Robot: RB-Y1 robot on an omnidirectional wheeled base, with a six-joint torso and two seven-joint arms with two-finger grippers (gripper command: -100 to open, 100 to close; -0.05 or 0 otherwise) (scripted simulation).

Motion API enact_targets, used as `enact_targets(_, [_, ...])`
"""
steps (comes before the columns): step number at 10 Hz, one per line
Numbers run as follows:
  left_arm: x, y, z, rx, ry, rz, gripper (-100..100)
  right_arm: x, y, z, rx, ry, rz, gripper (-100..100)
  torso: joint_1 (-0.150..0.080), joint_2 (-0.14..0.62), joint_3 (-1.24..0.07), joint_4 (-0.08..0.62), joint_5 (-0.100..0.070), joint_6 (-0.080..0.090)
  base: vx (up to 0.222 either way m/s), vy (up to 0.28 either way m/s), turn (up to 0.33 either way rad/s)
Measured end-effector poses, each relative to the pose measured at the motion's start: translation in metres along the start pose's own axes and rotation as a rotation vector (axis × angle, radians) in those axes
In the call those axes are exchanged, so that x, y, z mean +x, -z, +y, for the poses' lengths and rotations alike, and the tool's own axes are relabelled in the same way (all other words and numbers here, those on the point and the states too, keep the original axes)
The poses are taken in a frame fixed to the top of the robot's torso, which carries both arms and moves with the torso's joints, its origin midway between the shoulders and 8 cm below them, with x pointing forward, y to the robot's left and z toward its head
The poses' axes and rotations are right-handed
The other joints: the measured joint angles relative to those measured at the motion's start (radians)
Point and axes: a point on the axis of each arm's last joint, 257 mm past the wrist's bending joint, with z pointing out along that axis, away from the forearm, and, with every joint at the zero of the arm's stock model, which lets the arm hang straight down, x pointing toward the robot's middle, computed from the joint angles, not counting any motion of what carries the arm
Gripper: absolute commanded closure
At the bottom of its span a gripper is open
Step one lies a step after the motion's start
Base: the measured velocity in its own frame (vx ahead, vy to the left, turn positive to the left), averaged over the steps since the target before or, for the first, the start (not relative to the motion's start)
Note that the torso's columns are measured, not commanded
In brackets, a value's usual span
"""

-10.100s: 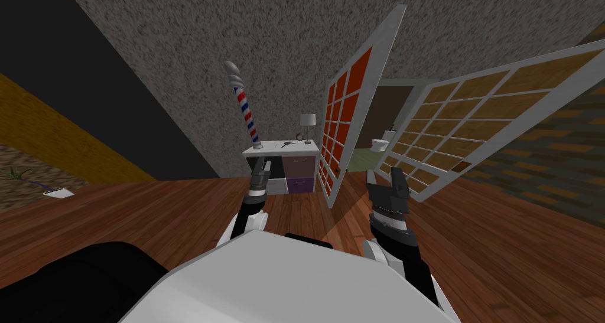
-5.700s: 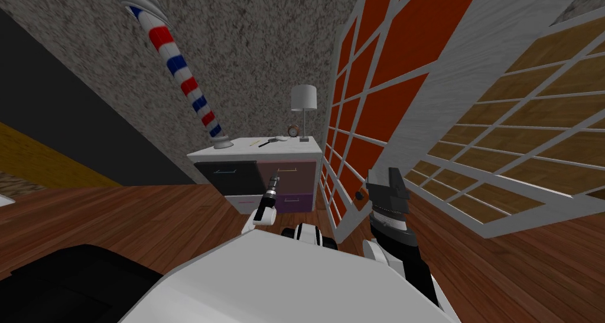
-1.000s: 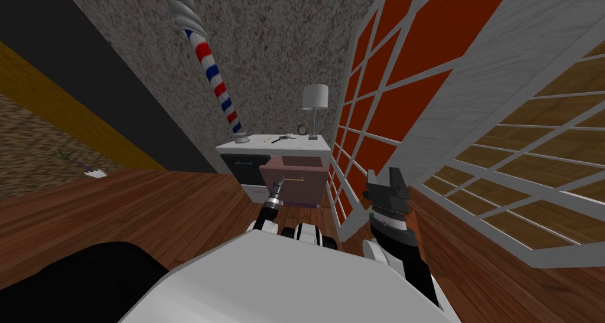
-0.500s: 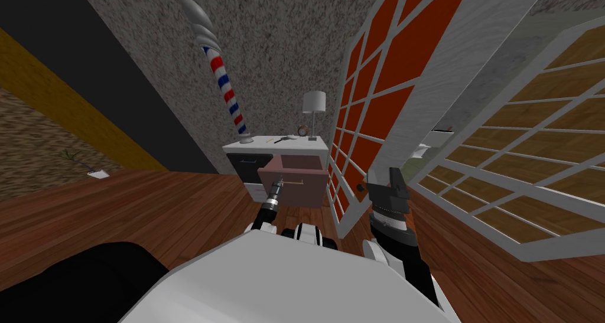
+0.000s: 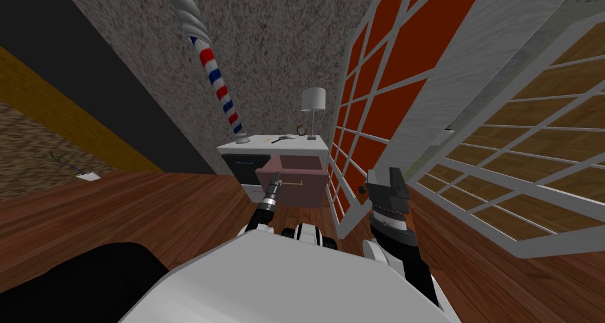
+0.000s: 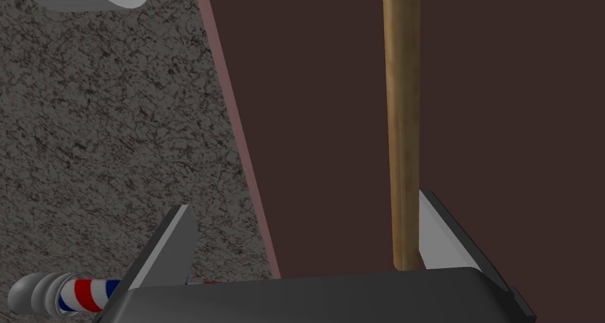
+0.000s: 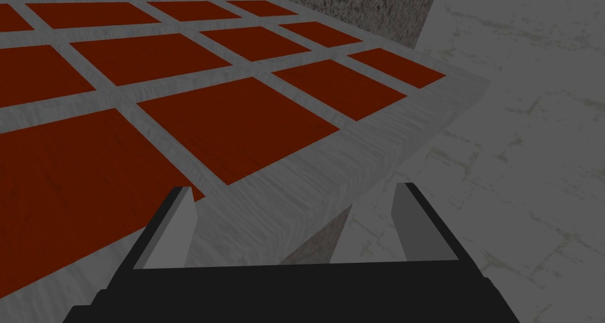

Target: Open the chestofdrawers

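Chest of drawers [image 5: 254, 141], white-topped, is seen ahead against the speckled wall, with the wooden floor between it and the robot. At its left end a red, white and blue striped pole [image 5: 215, 86] is stood on the surface, and a lamp [image 5: 312, 100] is set towards the right end. The left gripper [image 5: 273, 185] is held at the upper right drawer [image 5: 307, 192], whose brownish-pink front is drawn well out from the carcass. In the left wrist view its fingers [image 6: 437, 237] are spread wide, not clamped. The wooden bar handle [image 6: 402, 130] is found between them, close against one finger and well apart from the other. The bar's long axis is laid level across the drawer front, so any further pull is judged to run toward the robot, square to the bar. Further right, a grey door with red panes [image 5: 390, 101] is stood open just beside the chest. The right gripper [image 5: 384, 173] is held near that door's edge, fingers likewise wide and empty. The right arm is the nearer one.
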Motion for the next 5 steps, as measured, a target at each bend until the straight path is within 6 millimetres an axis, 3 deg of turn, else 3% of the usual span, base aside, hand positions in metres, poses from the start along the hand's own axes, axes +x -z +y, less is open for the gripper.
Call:
enact_targets(2, [-0.0007,0.0065,-0.0074,-0.016,0.0,-0.004,-100,0.0,0.0,0.0,0.0,0.0,0.0,0,-0.002,0.002,0.0,0.004,-0.002,0.0,0.015,0.003,-0.014])
enact_targets(3, [-0.0007,0.0069,-0.007,-0.021,-0.001,-0.004,0,0.0,0.0,0.0,0.0,0.0,0.0,0,-0.002,0.002,0.001,0.002,-0.002,0.0,0.005,0.002,0.001])
enact_targets(5, [-0.0007,0.0073,-0.005,-0.026,-0.001,-0.004,0,0.0,0.0,0.0,0.0,0.0,0.0,0,-0.001,0.001,0.0,0.001,-0.001,0.0,0.0,0.0,0.0])
